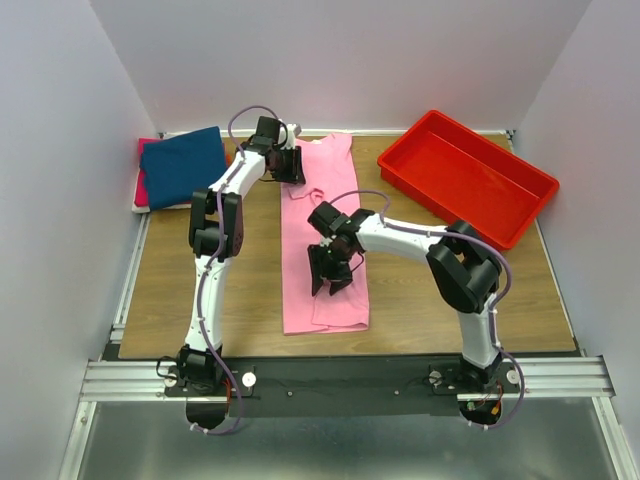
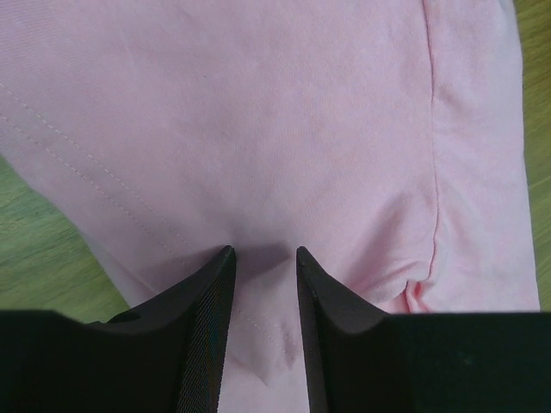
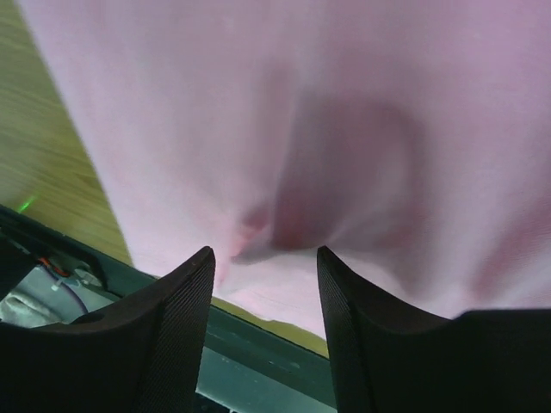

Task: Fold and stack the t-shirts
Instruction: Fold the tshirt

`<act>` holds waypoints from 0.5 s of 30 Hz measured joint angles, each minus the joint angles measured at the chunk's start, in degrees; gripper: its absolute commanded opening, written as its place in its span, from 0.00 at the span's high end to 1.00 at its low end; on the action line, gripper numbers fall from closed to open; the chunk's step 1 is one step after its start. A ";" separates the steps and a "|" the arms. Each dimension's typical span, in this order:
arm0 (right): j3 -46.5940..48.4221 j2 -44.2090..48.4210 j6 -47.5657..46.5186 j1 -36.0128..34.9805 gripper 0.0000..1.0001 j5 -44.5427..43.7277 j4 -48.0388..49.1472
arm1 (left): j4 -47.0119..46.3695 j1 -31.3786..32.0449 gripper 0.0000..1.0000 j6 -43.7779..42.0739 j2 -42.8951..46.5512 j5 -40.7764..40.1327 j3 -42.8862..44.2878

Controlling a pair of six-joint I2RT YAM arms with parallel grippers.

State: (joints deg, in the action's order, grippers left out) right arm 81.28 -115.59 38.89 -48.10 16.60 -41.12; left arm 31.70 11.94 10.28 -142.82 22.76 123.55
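The light pink t-shirt (image 1: 296, 260) lies as a long strip down the middle of the wooden table (image 1: 226, 315), from 12 to 6 o'clock. At its 11 o'clock corner sits the left gripper (image 1: 288, 165). The right gripper (image 1: 327, 278) hangs over the lower half.

At 10 o'clock a folded navy t-shirt (image 1: 182, 165) tops a red-magenta one (image 1: 143, 185) and a white one (image 1: 160, 207). A red plastic tray (image 1: 470, 175) lies at 2 o'clock, apart from the cloth.

Only the left wrist view shows the left gripper (image 2: 263, 251) close up. Its jaws stand narrowly apart with a ridge of pink cloth (image 2: 258, 129) between them, and I cannot tell whether they clamp it. In the right wrist view the right gripper (image 3: 265, 251) is released, jaws wide over puckered cloth (image 3: 344, 129).
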 measured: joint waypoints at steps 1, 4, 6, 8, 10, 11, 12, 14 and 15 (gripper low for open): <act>0.57 -0.02 0.00 -0.28 0.39 -0.13 -0.04 | -0.04 0.00 0.56 -0.04 0.00 0.00 0.00; 2.62 0.76 0.04 -0.85 0.37 -1.29 -0.81 | -0.11 0.00 0.55 -0.48 0.59 0.07 0.00; 2.82 2.32 0.09 -0.96 0.37 -2.93 -2.19 | 0.35 0.00 0.53 -0.55 1.70 0.26 -0.04; 2.62 5.35 0.11 -0.96 0.37 -4.79 -4.57 | 0.81 0.00 0.53 -0.66 4.61 0.44 -0.72; 1.64 9.14 0.24 -0.90 0.37 -6.54 -6.56 | 1.27 0.02 0.52 -0.68 9.35 0.46 -2.45; 0.28 11.28 0.35 -0.85 0.37 -7.30 -7.39 | 1.01 0.09 0.52 -0.68 12.83 0.46 -4.70; -1.09 12.98 0.55 -0.85 0.37 -7.78 -8.15 | 1.07 0.11 0.52 -0.68 16.39 0.44 -7.04; -4.94 16.17 0.94 -0.87 0.37 -8.52 -8.98 | 0.35 0.31 0.52 -0.66 25.18 0.33 -15.72; -7.78 17.75 1.25 -0.85 0.37 -8.98 -10.45 | 0.22 0.44 0.53 -0.61 30.42 0.13 -21.18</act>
State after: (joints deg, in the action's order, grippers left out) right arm 73.49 -97.84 40.14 -48.95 7.62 -51.57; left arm 31.92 12.38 9.67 -112.40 22.90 102.37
